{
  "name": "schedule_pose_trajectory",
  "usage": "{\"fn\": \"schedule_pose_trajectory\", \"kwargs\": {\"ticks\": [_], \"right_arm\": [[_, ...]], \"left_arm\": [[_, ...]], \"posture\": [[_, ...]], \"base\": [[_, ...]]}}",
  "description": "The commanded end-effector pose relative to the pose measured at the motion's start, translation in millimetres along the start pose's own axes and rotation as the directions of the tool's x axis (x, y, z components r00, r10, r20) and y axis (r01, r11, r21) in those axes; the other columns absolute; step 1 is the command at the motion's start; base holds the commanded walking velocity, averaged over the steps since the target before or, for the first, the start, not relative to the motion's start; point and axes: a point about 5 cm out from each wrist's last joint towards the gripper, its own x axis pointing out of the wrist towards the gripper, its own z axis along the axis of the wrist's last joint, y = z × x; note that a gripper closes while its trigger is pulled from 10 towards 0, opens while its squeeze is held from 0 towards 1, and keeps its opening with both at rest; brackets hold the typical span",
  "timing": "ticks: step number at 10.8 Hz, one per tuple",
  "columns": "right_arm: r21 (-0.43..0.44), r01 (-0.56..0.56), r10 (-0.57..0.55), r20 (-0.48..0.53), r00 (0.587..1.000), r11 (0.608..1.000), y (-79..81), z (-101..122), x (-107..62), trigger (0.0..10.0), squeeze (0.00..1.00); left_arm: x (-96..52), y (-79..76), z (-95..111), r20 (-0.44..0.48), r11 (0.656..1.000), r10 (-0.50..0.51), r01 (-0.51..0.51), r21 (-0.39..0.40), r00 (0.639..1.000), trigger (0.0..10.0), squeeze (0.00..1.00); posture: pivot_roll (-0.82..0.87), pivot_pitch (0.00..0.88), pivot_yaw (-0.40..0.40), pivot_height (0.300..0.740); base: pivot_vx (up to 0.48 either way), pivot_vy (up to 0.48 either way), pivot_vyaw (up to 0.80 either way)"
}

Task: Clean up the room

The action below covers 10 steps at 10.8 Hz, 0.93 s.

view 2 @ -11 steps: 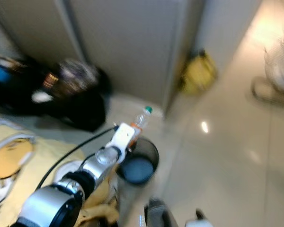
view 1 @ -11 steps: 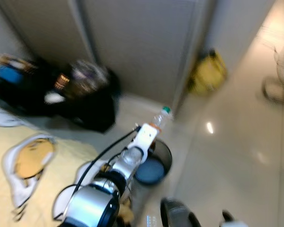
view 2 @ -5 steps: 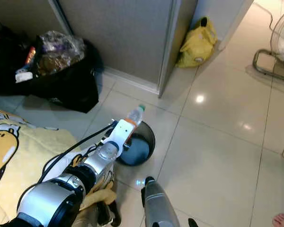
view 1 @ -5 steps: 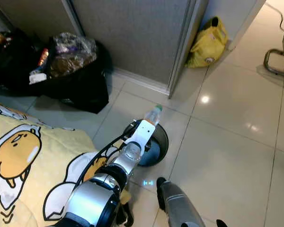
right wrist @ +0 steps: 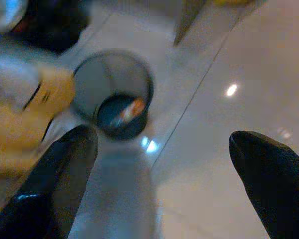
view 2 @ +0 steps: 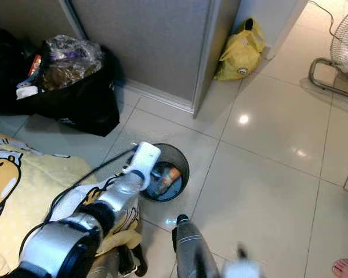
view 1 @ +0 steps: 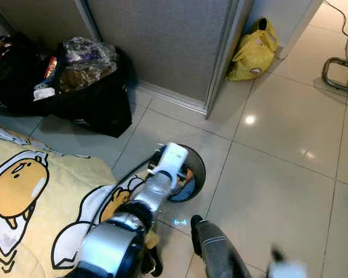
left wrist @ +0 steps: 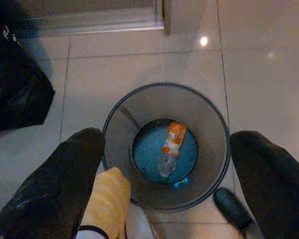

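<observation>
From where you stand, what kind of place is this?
Probably a bedroom in a home: a cartoon blanket lies on the bed, with a bin and bags by a closet door.

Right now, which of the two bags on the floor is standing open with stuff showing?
The black bag by the blanket is open, with wrappers heaped at its mouth. The yellow bag at the wall corner is closed up at its handles.

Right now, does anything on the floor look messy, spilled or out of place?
Nothing spilled. The clear plastic bottle with the orange label lies inside the round grey mesh wastebasket, under the open left gripper. A yellow plastic bag slumps by the wall corner, and an overfilled black bag sits open.
</observation>
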Motion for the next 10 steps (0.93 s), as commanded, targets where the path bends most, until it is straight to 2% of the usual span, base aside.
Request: {"fn": "schedule_pose_trajectory", "kwargs": {"ticks": [1,2,3,4,5,6,7,8,9,10], "right_arm": [[0.024,0.045,-0.044,-0.038,0.998,0.999,-7.5,-7,2.0,10.0,0.00],[0.027,0.097,-0.098,0.037,0.995,0.995,-20.5,2,22.8,10.0,0.00],[0.013,0.164,-0.164,0.129,0.978,0.986,-36.0,16,44.7,10.0,0.00],[0.055,0.219,-0.226,0.234,0.946,0.974,-58.9,39,85.0,10.0,0.00],[0.070,0.197,-0.209,0.251,0.945,0.978,-62.0,45,100.4,10.0,0.00],[0.090,0.188,-0.204,0.229,0.952,0.978,-65.7,44,115.5,10.0,0.00],[0.096,0.171,-0.187,0.202,0.961,0.981,-64.3,40,123.6,10.0,0.00],[0.079,0.096,-0.109,0.176,0.978,0.992,-49.3,32,136.1,10.0,0.00],[0.080,0.058,-0.070,0.166,0.984,0.995,-38.8,28,146.1,10.0,0.00],[0.085,0.022,-0.036,0.167,0.985,0.996,-30.5,27,153.7,10.0,0.00]], "left_arm": [[-3.0,1.2,-9,0.007,0.999,-0.018,0.018,-0.050,1.000,10.0,0.00],[-4.2,11.6,-4,0.084,0.994,-0.031,0.039,-0.104,0.996,10.0,0.00],[-6.1,24.5,1,0.152,0.993,-0.023,0.040,-0.112,0.988,10.0,0.00],[-9.7,39.4,13,0.247,0.994,0.002,0.025,-0.107,0.969,10.0,0.00],[-14.3,40.9,21,0.320,0.996,0.004,0.024,-0.085,0.947,10.0,0.00],[-26.6,44.3,24,0.412,0.994,-0.001,0.047,-0.102,0.911,10.0,0.00],[-34.2,50.2,21,0.438,0.989,0.014,0.051,-0.137,0.899,10.0,0.00],[-47.4,59.9,6,0.451,0.983,0.043,0.042,-0.176,0.891,10.0,0.00],[-47.6,59.4,-6,0.401,0.979,0.066,0.020,-0.205,0.914,10.0,0.00],[-45.6,53.6,-2,0.399,0.981,0.046,0.035,-0.193,0.916,10.0,0.00]], "posture": [[-0.42,0.229,0.077,0.740],[-0.38,0.180,0.086,0.740],[-0.31,0.104,0.086,0.740],[-0.22,0.013,0.086,0.740],[-0.20,0.000,0.085,0.740],[-0.15,0.000,0.064,0.740],[-0.12,0.000,0.048,0.740],[-0.09,0.000,0.042,0.740],[-0.08,0.000,0.041,0.740],[-0.07,0.000,0.038,0.740]], "base": [[0.000,0.000,0.00],[0.000,0.000,0.00],[0.000,0.000,0.00],[0.000,0.000,0.00],[0.000,0.000,0.00],[0.000,0.000,0.00],[0.000,-0.420,0.70],[0.000,0.424,0.64],[0.000,0.000,0.59],[0.000,0.000,0.57]]}}
